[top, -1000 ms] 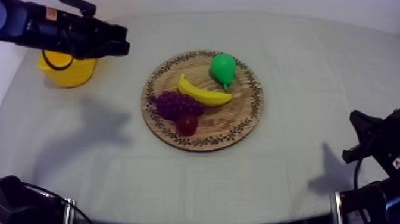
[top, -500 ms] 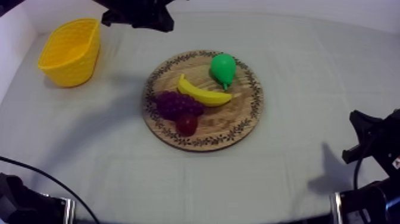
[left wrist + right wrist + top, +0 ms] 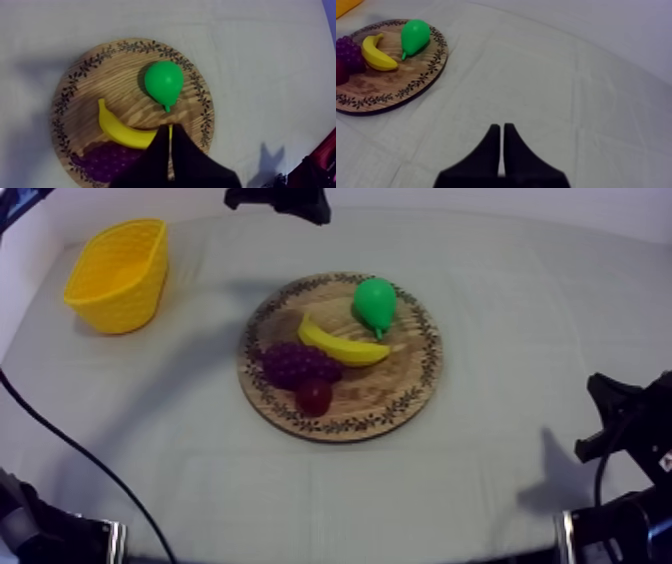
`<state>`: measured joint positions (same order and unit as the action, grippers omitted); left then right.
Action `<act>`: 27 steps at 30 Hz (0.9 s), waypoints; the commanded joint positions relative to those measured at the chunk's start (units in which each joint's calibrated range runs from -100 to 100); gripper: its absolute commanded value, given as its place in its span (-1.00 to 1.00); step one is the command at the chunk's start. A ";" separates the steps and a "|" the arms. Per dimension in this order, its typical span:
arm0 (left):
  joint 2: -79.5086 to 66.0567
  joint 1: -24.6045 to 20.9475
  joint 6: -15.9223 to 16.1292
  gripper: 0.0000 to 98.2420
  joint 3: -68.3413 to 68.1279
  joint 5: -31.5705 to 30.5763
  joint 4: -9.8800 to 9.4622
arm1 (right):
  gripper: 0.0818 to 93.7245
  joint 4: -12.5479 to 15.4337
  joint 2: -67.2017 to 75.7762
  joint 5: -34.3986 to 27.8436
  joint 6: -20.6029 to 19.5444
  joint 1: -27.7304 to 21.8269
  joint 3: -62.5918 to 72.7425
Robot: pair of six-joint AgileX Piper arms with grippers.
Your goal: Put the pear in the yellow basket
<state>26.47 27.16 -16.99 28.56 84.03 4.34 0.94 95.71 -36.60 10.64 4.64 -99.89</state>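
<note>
Right jaws, closed on nothing, sit far from the wooden board (image 3: 400,388). Left jaws, also closed and empty, hang over the board by the banana (image 3: 122,131), nearer the pear (image 3: 374,303), which lies at the board's 1 o'clock, stalk pointing to 5 o'clock.

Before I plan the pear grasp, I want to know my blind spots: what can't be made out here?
- Left wrist view: grapes partly hidden behind the left end effector.
- Top view: left arm cut off by the upper edge.
- Right wrist view: basket and small red fruit cut by the edge.
</note>
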 commanded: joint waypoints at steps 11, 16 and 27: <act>9.03 2.21 -6.24 -1.00 10.38 0.43 0.45 | -0.99 0.01 0.04 -0.01 0.04 0.03 0.00; 11.11 2.62 -7.86 -0.89 11.89 0.43 0.62 | -0.99 0.01 0.04 -0.01 0.04 0.03 0.00; 11.73 3.46 -9.58 -0.27 11.63 0.43 0.03 | -0.99 0.01 0.04 -0.01 0.04 0.03 0.00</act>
<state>38.24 30.60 -26.58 40.23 84.48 4.36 0.94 95.71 -36.60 10.69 4.64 -99.89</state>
